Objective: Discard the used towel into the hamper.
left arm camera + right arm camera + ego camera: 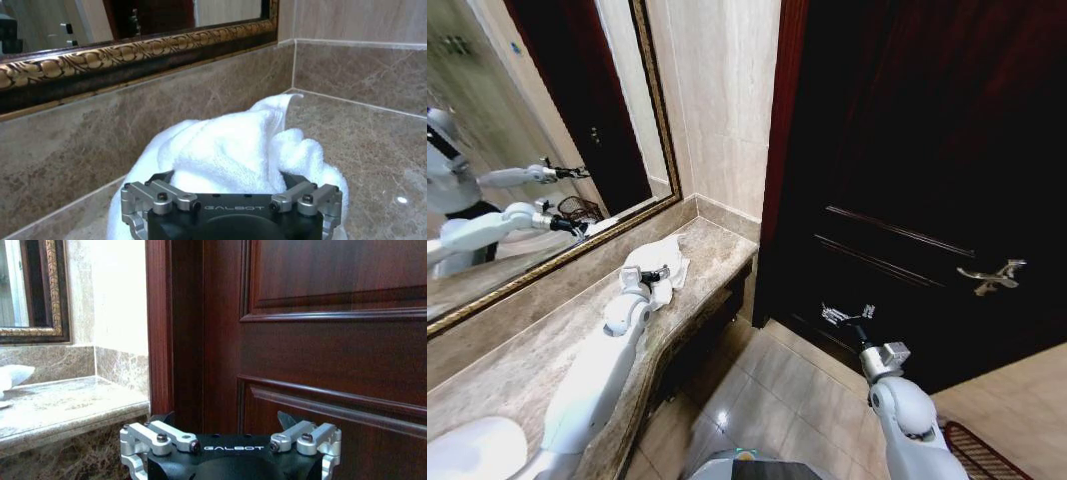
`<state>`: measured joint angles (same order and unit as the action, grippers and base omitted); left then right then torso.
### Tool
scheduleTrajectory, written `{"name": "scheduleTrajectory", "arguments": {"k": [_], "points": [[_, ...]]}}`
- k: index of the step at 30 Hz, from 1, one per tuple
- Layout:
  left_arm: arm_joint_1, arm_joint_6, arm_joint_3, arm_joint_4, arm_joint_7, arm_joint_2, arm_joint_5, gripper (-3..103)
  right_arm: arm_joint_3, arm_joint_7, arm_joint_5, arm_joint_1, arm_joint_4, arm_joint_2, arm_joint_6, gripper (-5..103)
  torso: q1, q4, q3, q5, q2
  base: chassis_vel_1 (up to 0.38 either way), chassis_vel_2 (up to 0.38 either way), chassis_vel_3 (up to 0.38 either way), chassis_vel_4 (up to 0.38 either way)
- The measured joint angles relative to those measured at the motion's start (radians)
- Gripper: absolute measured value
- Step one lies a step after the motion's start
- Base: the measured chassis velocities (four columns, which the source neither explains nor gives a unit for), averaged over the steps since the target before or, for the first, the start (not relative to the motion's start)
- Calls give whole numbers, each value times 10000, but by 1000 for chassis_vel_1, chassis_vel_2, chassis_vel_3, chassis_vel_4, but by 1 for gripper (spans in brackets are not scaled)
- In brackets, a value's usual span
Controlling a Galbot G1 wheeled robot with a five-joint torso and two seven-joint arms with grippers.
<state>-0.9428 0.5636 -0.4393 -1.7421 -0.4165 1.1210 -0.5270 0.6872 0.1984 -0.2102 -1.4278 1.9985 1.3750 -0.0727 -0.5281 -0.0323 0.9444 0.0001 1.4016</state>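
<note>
A bathroom with beige marble walls, a dark wooden door (927,180) and a tiled floor (767,400) surrounds the robot. A brown marble table (517,360) runs along the wall under a gilt-framed mirror (537,130), and this table serves as the landmark.

Nearest, off the table's open side and above the floor, the right tool (847,315) hangs in front of the door, its fingers spread apart with nothing between them. In the right wrist view the same tool (230,427) faces the door panel, with the table's end off to one side.

Farther along, on the table top, the left tool (655,275) reaches over the white towel (662,262). In the left wrist view the left tool (230,192) sits right against the crumpled towel (233,145), whose folds rise between the finger mounts; I cannot tell whether the fingers are pressed onto the cloth.

Farthest, in the mirror above the table, a dark wire basket, the hamper (579,210), appears as a reflection beside the reflected arms.
</note>
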Motion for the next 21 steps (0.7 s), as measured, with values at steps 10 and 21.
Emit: {"name": "scheduleTrajectory", "arguments": {"k": [10, 21], "points": [[35, -266, 70, 108, -110, 81, 47, 75, 31, -17, -112, 18, -19, -107, 5, 100, 0, 0, 0, 0, 0, 0, 0, 0, 0], [-170, -337, -236, -47, -87, -110, -20, 32, 3, -23, -112, 22, -13, -7, 60, 100, 0, 0, 0, -2, 0, 0, 0, 0, 0]]}}
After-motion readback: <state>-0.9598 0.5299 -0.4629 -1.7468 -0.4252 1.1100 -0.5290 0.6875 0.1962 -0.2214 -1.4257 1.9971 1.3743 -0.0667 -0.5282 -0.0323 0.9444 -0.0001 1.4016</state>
